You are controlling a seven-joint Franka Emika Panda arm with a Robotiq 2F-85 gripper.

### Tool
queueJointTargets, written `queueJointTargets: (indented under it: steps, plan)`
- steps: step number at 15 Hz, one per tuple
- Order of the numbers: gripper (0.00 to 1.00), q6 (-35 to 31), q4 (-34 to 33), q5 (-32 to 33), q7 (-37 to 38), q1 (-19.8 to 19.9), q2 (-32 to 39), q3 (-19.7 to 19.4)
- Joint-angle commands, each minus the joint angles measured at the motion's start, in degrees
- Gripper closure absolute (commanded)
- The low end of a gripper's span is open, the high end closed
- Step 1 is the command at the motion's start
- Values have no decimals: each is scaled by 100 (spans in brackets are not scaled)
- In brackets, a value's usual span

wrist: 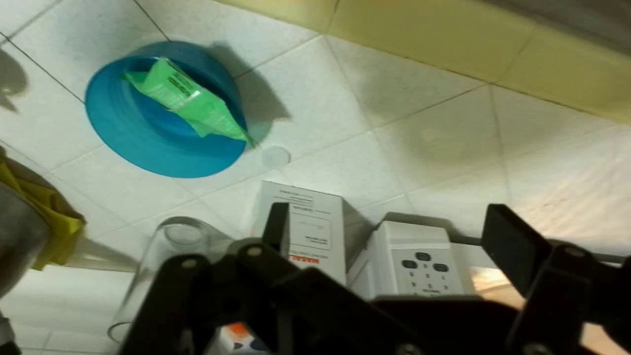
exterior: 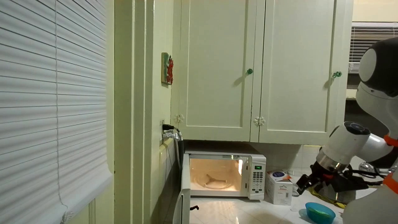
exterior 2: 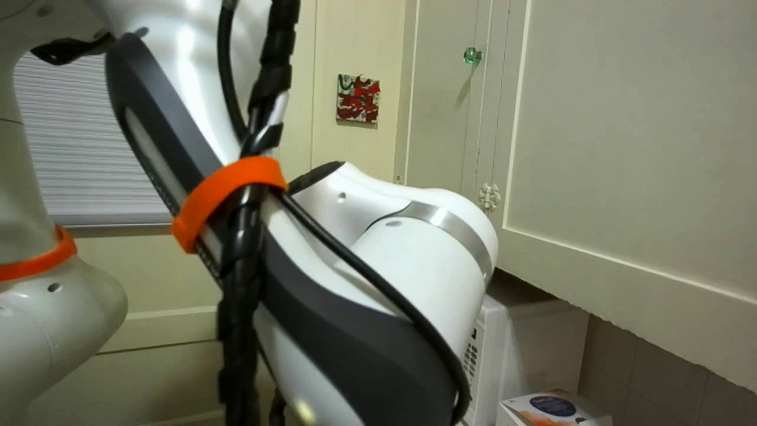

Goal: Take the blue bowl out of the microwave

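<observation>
- Cabinets (exterior: 258,62), upper centre of an exterior view: overhang the microwave (exterior: 225,169); access from above appears restricted.
- Arm (exterior: 345,147), right edge of an exterior view: wrist low near the bowl (wrist: 153,138), presumably to place or regrasp it. In an exterior view, the arm (exterior 2: 355,313) fills the centre and masks most of the microwave.
- Microwave, lower centre of an exterior view: door (exterior: 185,189) swung wide at the left, presumably to give the bowl passage. Door edge projects beside the opening; avoid contact.
- Kettle (wrist: 19,236), left edge of the wrist view, cut off by the frame: set with a yellow cloth (wrist: 56,227), possibly a heat pad. Likely obstructs approach from that edge.
- Box (wrist: 308,217), lower centre of the wrist view: stands between the microwave and the glass (wrist: 150,271); both may limit sideways travel.
- Gripper (wrist: 392,227), bottom of the wrist view: fingers (wrist: 512,246) spread, nothing pinched.
- Bowl, upper left of the wrist view: on the counter (wrist: 345,162), outside the microwave. Removal appears complete.
- Packet (wrist: 190,103), inside the bowl: one end crosses the rim; may foul a grasp there.
</observation>
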State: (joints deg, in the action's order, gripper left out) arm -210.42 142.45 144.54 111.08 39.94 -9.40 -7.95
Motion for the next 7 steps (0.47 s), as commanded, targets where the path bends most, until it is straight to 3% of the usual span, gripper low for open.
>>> queueJointTargets:
  steps: [1,2,4,7]
  plan:
    - [0,-1134,-338,-26,-217,1173,1,1564]
    - [0,-652,-176,-53,-172,691,6,880]
    - [0,-924,-289,-68,-187,1005,-9,1435]
    - [0,-934,-304,-68,-192,1048,-3,1539]
